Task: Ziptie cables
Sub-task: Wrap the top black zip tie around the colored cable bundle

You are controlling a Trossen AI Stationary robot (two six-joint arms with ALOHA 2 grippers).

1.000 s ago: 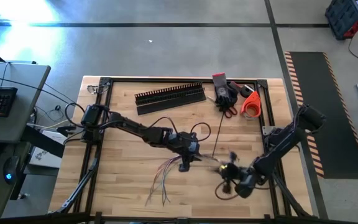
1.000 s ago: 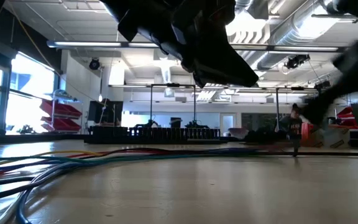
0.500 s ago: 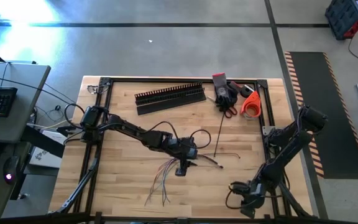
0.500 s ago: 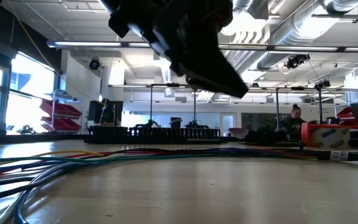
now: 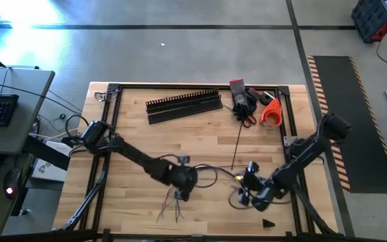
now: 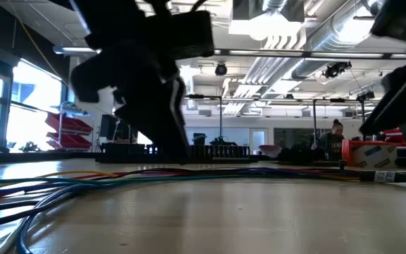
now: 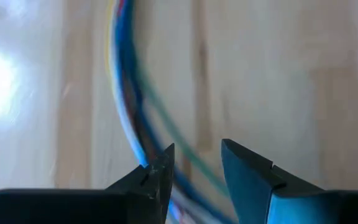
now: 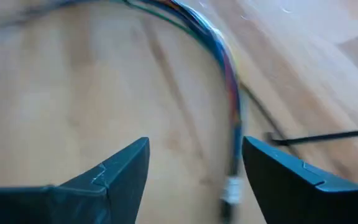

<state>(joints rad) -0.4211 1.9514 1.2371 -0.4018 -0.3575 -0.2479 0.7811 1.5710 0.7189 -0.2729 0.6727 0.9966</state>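
The cables are a loose bundle of thin coloured wires lying on the wooden table, with fanned ends toward the near edge. My left gripper is open just above the bundle's middle. In the left wrist view the wires run in under the gap between its fingers. My right gripper is open wide by the bundle's right end. In the right wrist view that end lies between its fingers. In the low view the wires lie flat across the table.
A long black zip tie lies beside the bundle's right end and also shows in the right wrist view. At the far edge are a black slotted duct, a flat black strip, red-handled tools and an orange roll.
My left gripper has gone toward the table's near left along the bundle and come down low over it. My right gripper swung out to the near right edge and has come back to the bundle's right end. The cables lie about where they were.
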